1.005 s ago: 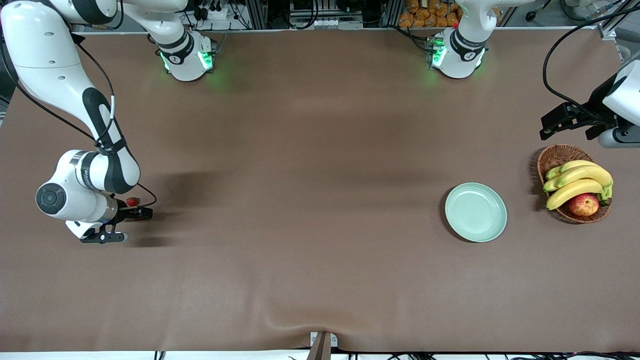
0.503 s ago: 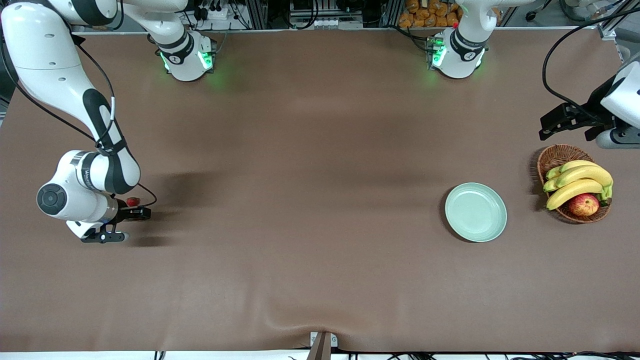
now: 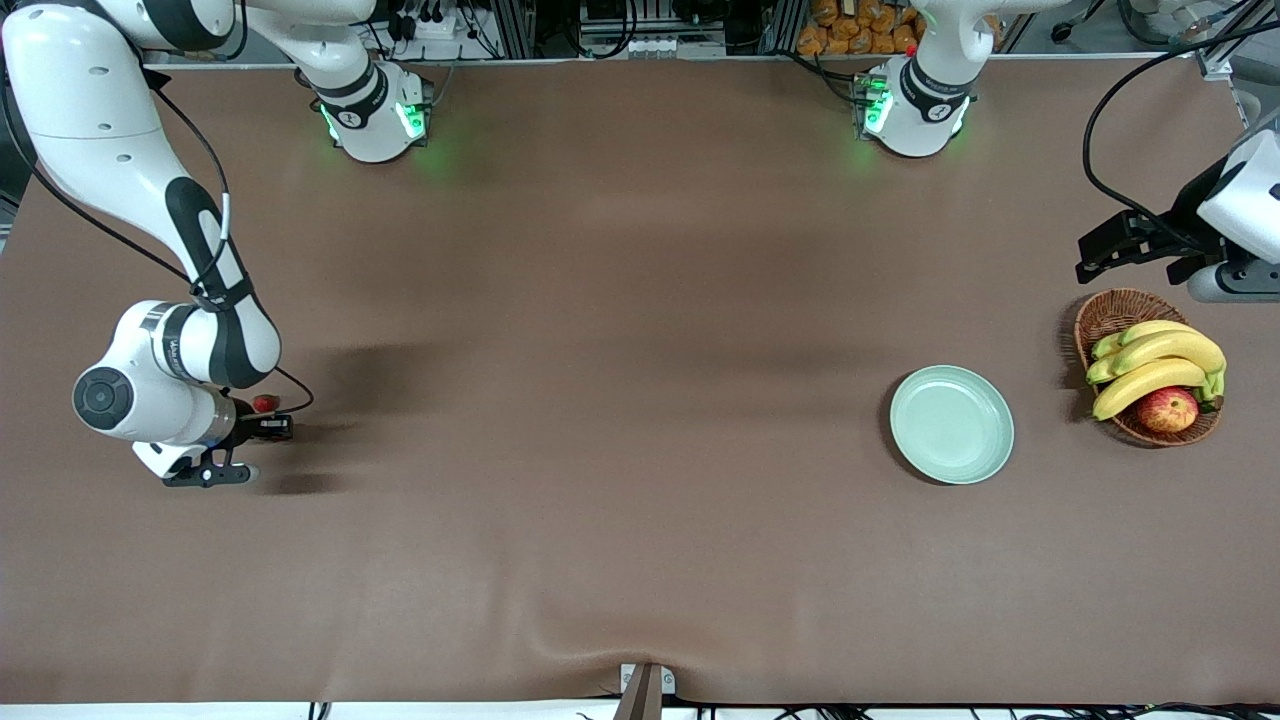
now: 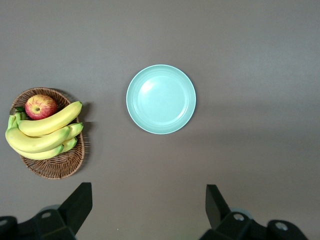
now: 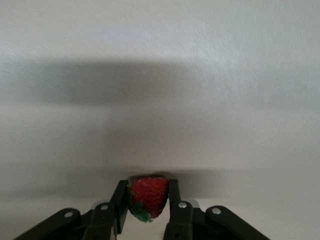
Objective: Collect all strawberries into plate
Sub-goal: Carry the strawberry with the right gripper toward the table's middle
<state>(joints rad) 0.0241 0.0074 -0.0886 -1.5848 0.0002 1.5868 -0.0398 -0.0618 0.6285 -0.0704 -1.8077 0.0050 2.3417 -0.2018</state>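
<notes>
Right gripper [image 5: 148, 200] low at right arm's end of brown surface [image 3: 600, 400], fingers [image 5: 119, 202] clamped on small red strawberry [image 5: 148, 196]. Left gripper [image 4: 149, 205] waits high over wicker basket [image 4: 60, 162], fingers spread, nothing held. Round mint-green plate [image 3: 985, 440] beside basket, bare.

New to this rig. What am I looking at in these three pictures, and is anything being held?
Two robot arms share a brown table. The wide picture looks down from across the table; the other two come from cameras on each arm's wrist. The right gripper is low at its own end of the table, its fingers closed on a strawberry. In the wide picture a strawberry shows beside that gripper. The left gripper waits open, up in the air, holding nothing. Its camera looks down on the mint-green plate, with no berry in it, and a wicker basket holding bananas and an apple.
</notes>
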